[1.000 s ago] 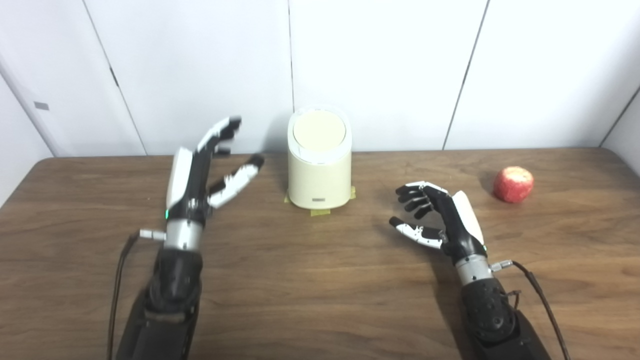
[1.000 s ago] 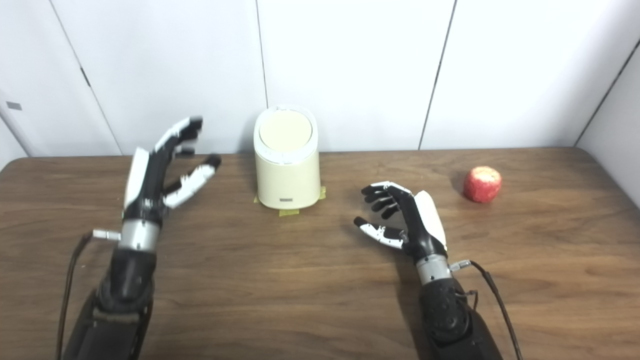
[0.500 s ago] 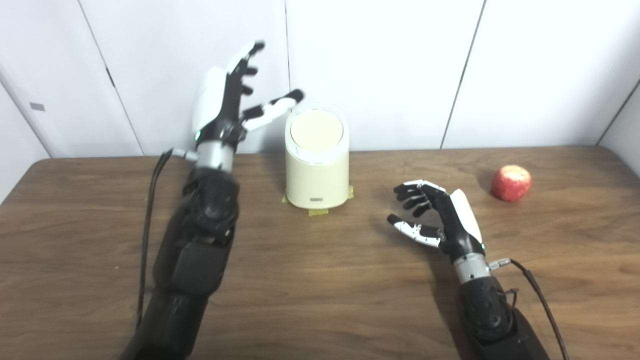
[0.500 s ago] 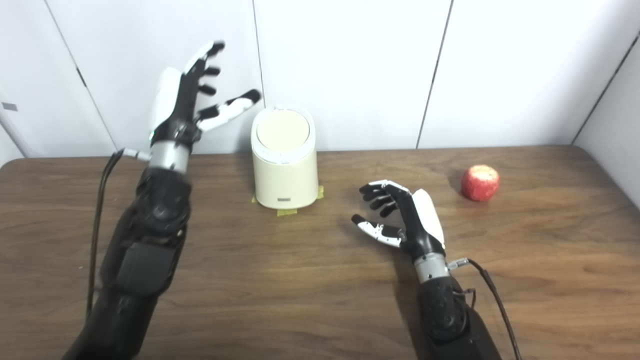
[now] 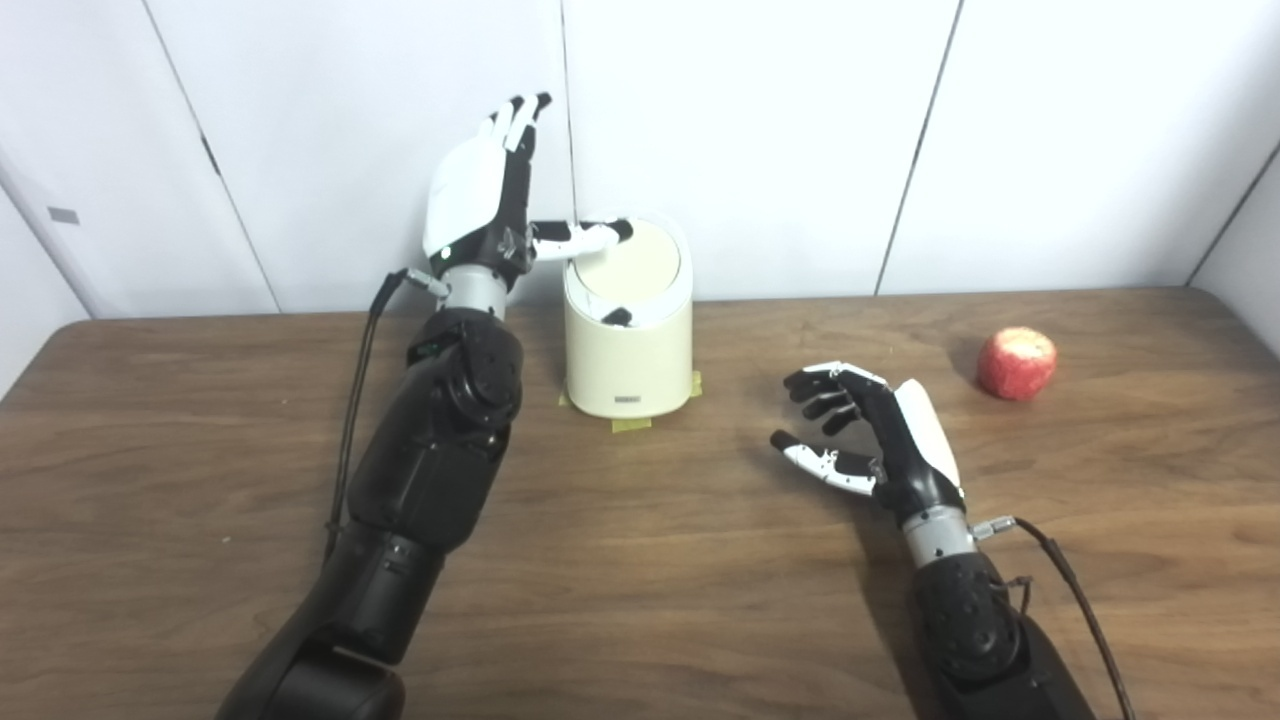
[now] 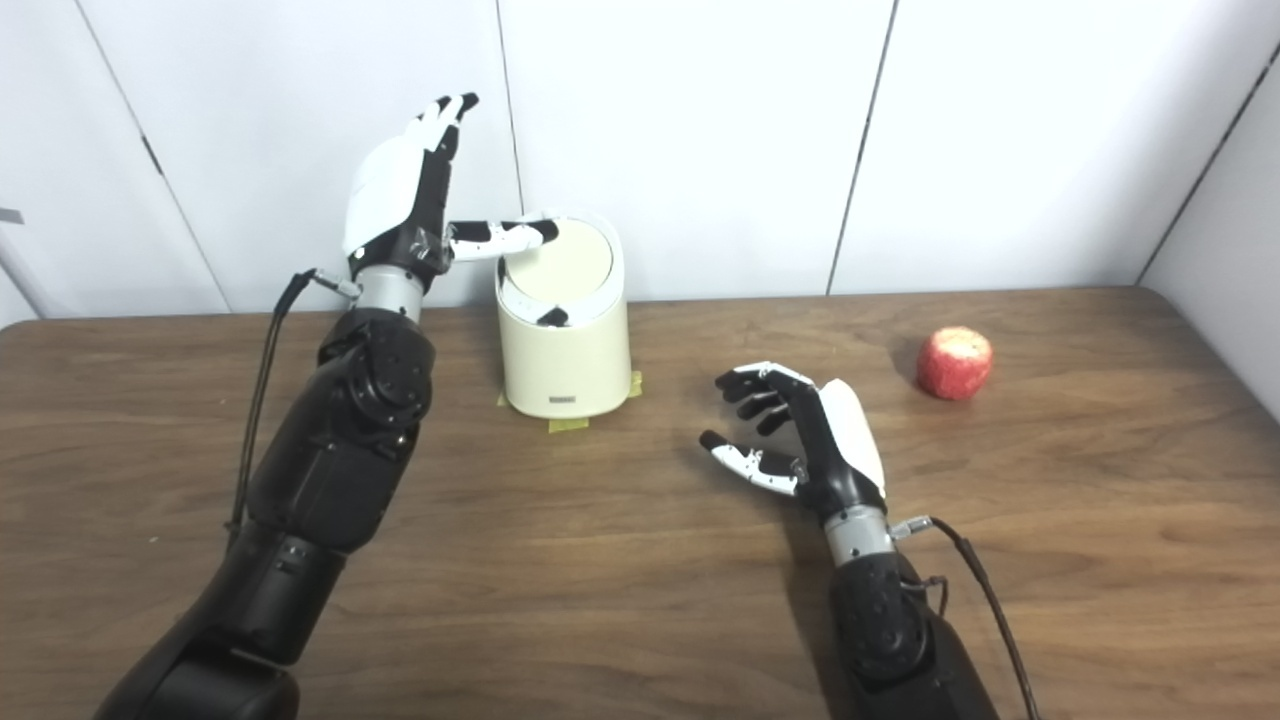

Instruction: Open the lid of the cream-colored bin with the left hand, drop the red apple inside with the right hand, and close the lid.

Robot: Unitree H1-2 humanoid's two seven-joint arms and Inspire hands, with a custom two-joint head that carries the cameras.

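So the left robot hand (image 5: 480,205) is hanging spread over the cream-colored cylindrical plastic bin (image 5: 627,340) mid-desk, thumb hovering just above its round lid (image 5: 632,262), which looks shut. I'd press gently. Right robot hand (image 5: 868,440) is waiting loosely spread, empty; the round red apple (image 5: 1017,363) is sitting far right.

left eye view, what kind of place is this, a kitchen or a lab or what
Most likely a robot test room, not a kitchen: a bare wooden table against plain white wall panels, with only a taped-down bin and an apple set out.
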